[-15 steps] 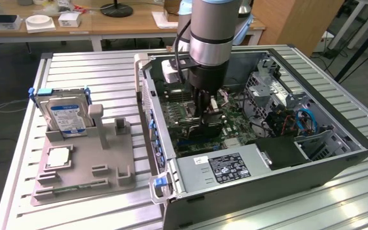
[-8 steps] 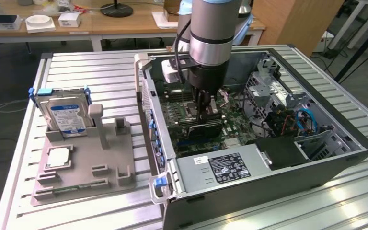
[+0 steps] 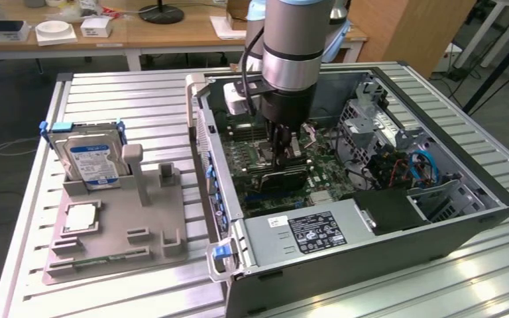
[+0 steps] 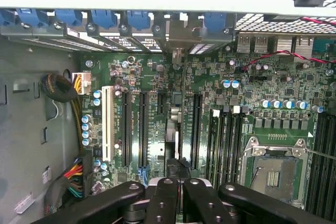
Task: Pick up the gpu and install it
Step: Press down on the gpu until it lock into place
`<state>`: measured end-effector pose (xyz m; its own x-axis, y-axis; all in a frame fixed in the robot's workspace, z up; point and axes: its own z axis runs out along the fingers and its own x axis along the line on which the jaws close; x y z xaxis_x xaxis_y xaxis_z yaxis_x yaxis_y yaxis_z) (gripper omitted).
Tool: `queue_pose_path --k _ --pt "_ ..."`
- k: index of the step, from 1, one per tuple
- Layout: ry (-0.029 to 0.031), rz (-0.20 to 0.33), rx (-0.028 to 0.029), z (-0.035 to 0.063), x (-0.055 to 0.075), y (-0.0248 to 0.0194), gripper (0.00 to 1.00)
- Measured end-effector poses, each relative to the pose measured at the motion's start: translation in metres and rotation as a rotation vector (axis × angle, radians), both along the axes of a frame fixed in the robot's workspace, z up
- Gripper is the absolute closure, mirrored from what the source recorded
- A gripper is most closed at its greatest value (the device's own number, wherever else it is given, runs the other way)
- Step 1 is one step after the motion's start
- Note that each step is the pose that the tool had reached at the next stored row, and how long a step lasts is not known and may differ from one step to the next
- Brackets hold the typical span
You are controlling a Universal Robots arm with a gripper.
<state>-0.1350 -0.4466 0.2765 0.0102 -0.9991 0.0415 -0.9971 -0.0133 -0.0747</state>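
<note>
The gpu [image 3: 287, 179], a thin black card, stands on edge on the motherboard inside the open computer case. In the wrist view the gpu [image 4: 173, 129] cannot be seen. My gripper [image 3: 283, 159] reaches down into the case right over the card's upper edge. In the wrist view the gripper [image 4: 177, 179] is shut, its black fingers [image 4: 164, 192] together. I cannot tell whether they pinch the card's edge.
The case [image 3: 466, 218] lies open on the slatted metal table, with a power supply [image 3: 312, 232] and cables [image 3: 418, 165] inside. A CPU socket [image 4: 275, 171] sits beside the slots. In the exterior view's left, a grey holder [image 3: 113, 245] carries a hard drive [image 3: 91, 162] and a memory stick [image 3: 95, 262].
</note>
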Motion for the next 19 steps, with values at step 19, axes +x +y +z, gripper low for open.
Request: queue_pose_path --k 19 --pt "0.0088 0.0 -0.0021 -0.0093 0.0058 -0.0003 0.89"
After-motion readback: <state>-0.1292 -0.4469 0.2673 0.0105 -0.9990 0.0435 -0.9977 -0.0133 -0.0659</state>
